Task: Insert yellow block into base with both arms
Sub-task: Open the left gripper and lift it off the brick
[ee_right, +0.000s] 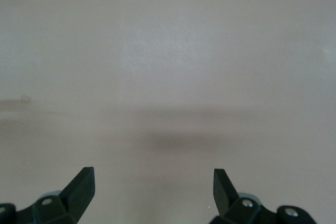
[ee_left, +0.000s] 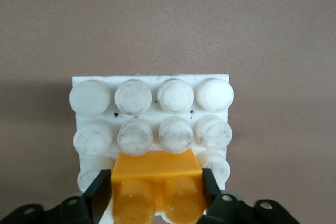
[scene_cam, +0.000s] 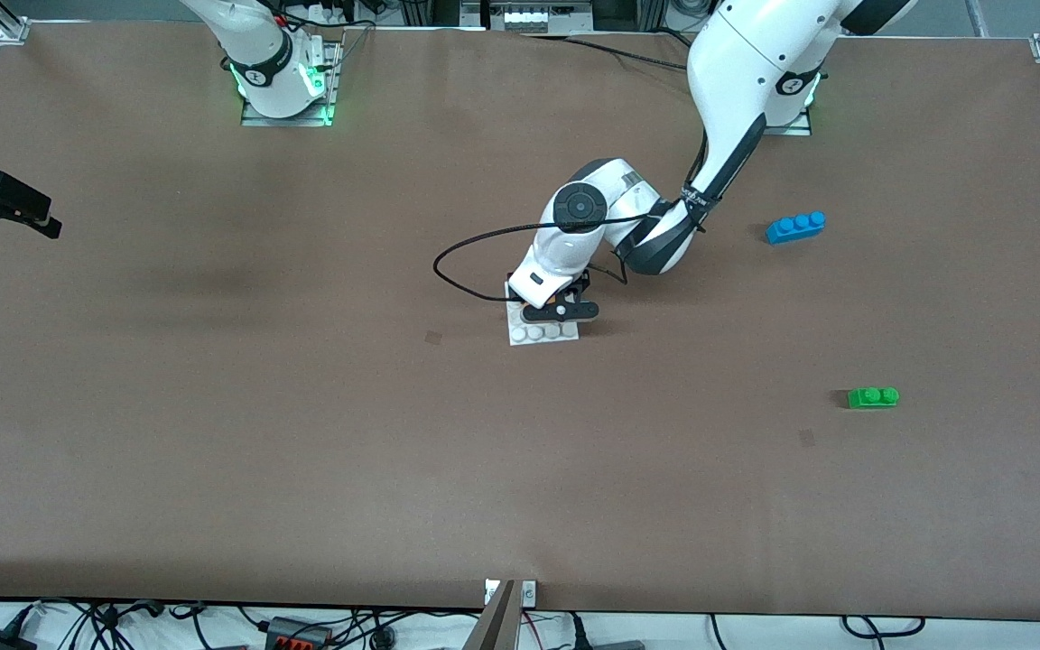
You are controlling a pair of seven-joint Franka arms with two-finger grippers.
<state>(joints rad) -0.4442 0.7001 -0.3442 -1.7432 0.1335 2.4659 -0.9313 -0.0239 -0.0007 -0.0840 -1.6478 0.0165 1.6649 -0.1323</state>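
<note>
The white studded base (scene_cam: 543, 334) lies mid-table. In the left wrist view the yellow block (ee_left: 157, 169) sits on the middle studs of the base (ee_left: 152, 83), in the rows farther from the front camera. My left gripper (ee_left: 157, 184) is down over it, its black fingers (ee_left: 103, 190) pressed against the block's two short ends. In the front view the left gripper (scene_cam: 561, 311) covers the block. My right gripper (ee_right: 154, 178) hangs open and holds nothing, over bare table at the right arm's end (scene_cam: 10, 206), where that arm waits.
A blue three-stud brick (scene_cam: 795, 227) lies toward the left arm's end. A green two-stud brick (scene_cam: 873, 397) lies nearer the front camera than the blue one. The left arm's black cable (scene_cam: 466, 257) loops beside the base.
</note>
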